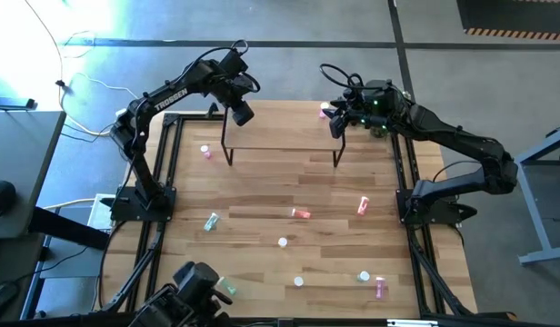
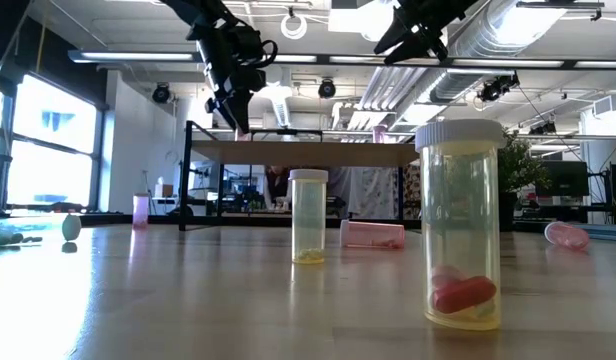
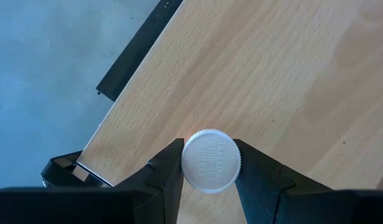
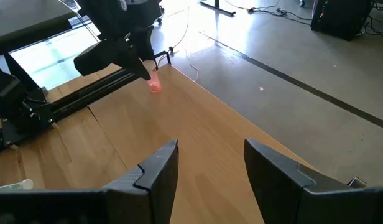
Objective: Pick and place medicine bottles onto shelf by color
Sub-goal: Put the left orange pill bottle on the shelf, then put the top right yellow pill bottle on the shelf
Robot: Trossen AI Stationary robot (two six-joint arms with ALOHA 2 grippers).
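Note:
My left gripper point(image 1: 242, 113) hangs over the left end of the shelf point(image 1: 280, 136), shut on a small pinkish-red medicine bottle point(image 4: 154, 84) with a white cap point(image 3: 210, 160). My right gripper point(image 4: 210, 152) is open and holds nothing; it hovers over the shelf's right end point(image 1: 338, 127). A pink bottle point(image 1: 324, 112) stands on the shelf top beside it. Other bottles lie or stand on the table: pink point(image 1: 205, 152), green point(image 1: 212, 221), red point(image 1: 301, 213), pink point(image 1: 362, 206). My left gripper pinches the bottle between its two fingers at the white cap's ribbed rim point(image 3: 186, 163), one finger point(image 3: 163, 171) on each side. The fingers come from above, pointing down, and the bottle stays upright below them. Whether its base touches the shelf top, I cannot tell.
More bottles sit near the table's near edge: green point(image 1: 363, 276), pink point(image 1: 380, 288), white-capped point(image 1: 283, 242). In the low view a yellow bottle point(image 2: 308, 230) and one holding a red capsule point(image 2: 460, 240) stand close by. A potted plant point(image 2: 518, 170) stands at the right.

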